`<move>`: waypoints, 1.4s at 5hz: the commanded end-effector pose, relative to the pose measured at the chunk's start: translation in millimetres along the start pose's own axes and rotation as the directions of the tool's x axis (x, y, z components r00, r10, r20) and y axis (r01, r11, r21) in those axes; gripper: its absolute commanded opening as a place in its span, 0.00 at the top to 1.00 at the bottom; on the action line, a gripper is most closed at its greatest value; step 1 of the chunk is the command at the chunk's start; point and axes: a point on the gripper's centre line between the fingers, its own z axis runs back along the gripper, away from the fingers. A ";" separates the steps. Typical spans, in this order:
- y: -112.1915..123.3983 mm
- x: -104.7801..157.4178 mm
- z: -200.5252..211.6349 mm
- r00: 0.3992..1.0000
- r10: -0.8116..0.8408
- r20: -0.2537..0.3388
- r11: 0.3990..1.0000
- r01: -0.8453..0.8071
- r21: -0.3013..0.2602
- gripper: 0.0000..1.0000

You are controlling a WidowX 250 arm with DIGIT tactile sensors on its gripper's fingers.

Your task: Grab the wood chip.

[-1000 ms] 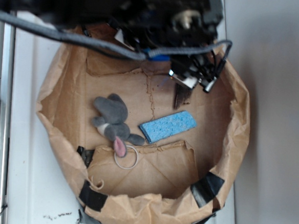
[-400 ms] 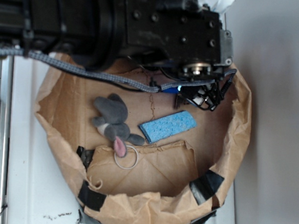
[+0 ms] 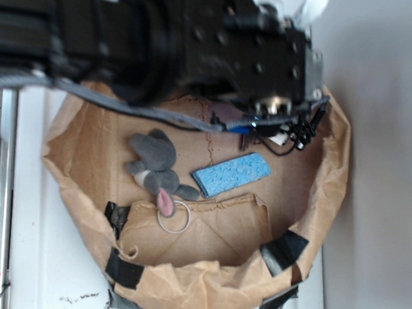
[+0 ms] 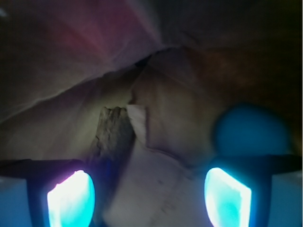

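The dark brown, rough, bark-like wood chip (image 4: pixel 112 135) shows best in the wrist view. There we see it lying on crumpled brown paper, its blunt end up in the picture, its length running down toward the left glowing pad of the end effector (image 4: pixel 149 196). It sits just beside that left pad, not centred between the two. In the exterior view the black arm hides all but its near end.

End effector: the two pads stand wide apart with bare paper between them, nothing clamped. A round blue blur hangs above the right pad; we cannot tell what it is. In the exterior view the end effector (image 3: pixel 275 127) is low at the far right of the basin, under the black arm, wires trailing beside it.

Surface: a shallow basin of creased brown paper (image 3: pixel 335 178), its rim rolled up and patched with black tape at the near edge. Inside lie a light-blue rectangular sponge (image 3: pixel 231 175), near the middle, and a grey plush mouse with a pink ear (image 3: pixel 155 169) to its left, apart from it. A thin pale ring (image 3: pixel 174 216) touches the mouse's ear.

Room: the basin rests on a white counter (image 3: pixel 43 256). A metal rail runs along the left edge; a plain pale grey surface fills the right side.
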 end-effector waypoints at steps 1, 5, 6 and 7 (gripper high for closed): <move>-5.3 -12.5 15.7 0.999 -0.041 -0.020 0.993 0.039 -0.115 0.00; -23.2 -0.3 -9.4 0.998 0.057 0.005 0.995 -0.057 -0.078 0.00; -19.1 -3.1 -15.1 0.998 0.047 0.030 0.998 -0.046 -0.053 0.00; -11.3 -6.8 -16.5 0.998 0.031 0.046 0.999 -0.029 -0.042 0.03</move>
